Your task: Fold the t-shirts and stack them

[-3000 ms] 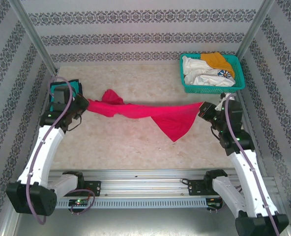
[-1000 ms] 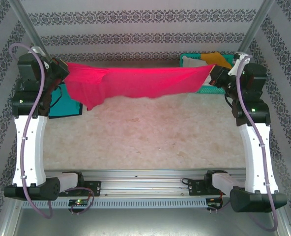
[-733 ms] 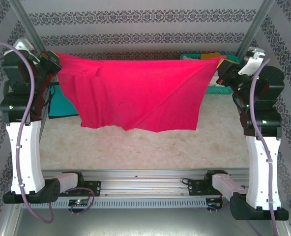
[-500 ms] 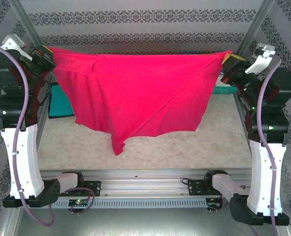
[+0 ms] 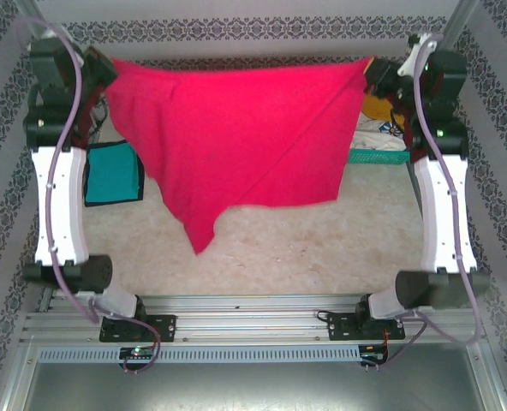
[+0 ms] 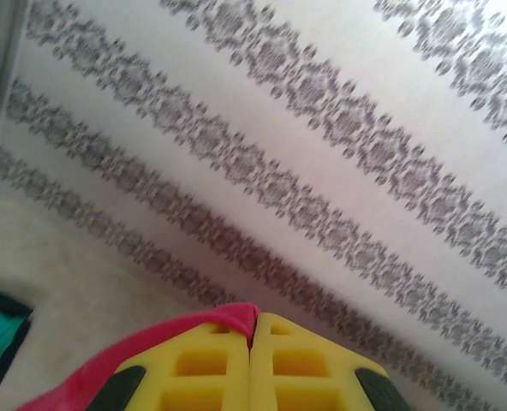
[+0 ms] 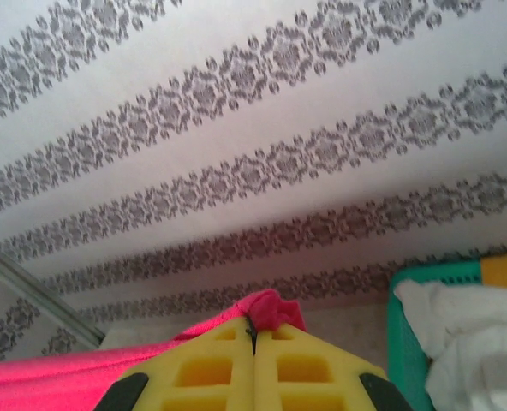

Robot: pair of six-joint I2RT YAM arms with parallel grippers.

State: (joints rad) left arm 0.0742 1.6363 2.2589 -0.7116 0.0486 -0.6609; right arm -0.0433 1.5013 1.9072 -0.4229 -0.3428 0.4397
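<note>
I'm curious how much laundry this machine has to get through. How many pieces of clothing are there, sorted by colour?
Pink-red t-shirt: 1
Teal t-shirt: 1
White clothing: 1 heap, separate pieces cannot be told apart
Orange clothing: 1
Total: 4, counting the white heap as one

Table [image 5: 305,248], pale and speckled, is carrying two items. A teal shirt [image 5: 112,174] with dark edging is lying flat against the left edge, its left side partly hidden. A teal mesh basket [image 5: 378,156] is standing towards the far right corner, well apart from the shirt, and is holding white cloth [image 5: 375,135] and orange cloth [image 5: 373,108]. A metal rail [image 5: 253,308] is running along the near edge.
</note>
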